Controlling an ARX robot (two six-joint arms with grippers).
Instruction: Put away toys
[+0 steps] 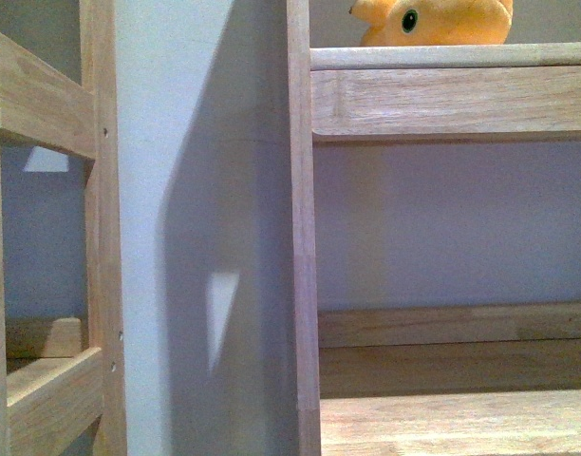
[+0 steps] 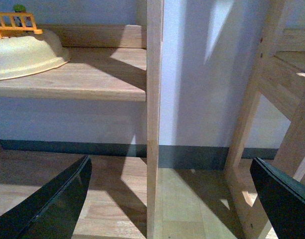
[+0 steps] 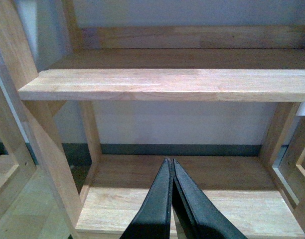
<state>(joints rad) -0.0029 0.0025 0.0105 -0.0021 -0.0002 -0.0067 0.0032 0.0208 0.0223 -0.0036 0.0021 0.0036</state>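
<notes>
Nearest you, both grippers hang low in front of the wooden shelving, and neither has anything in it. Your right gripper has its jaws pressed flat together, empty, pointing over the bottom board of a shelf unit with the bare middle shelf just above and beyond it. Your left gripper is spread wide, its two dark fingers far apart at the edges of the wrist view, nothing between them; it faces a wooden upright post with the floor below.

Farther off on that side, a shelf carries a pale cream dish-like toy topped by a small orange fence piece.

Farthest and highest, the plush toy sits on the upper shelf to the right of the front view, only its lower head in frame.

Judging by this, the plush looks already placed and the arms seem to be at rest or between steps. If another toy remains, your next move calls for finding it, since none lies within reach of either gripper here.

The plush is orange-yellow, soft and rounded, with a dark round eye and a stubby point at its left side. It rests upright on the shelf board, close to the front edge.
</notes>
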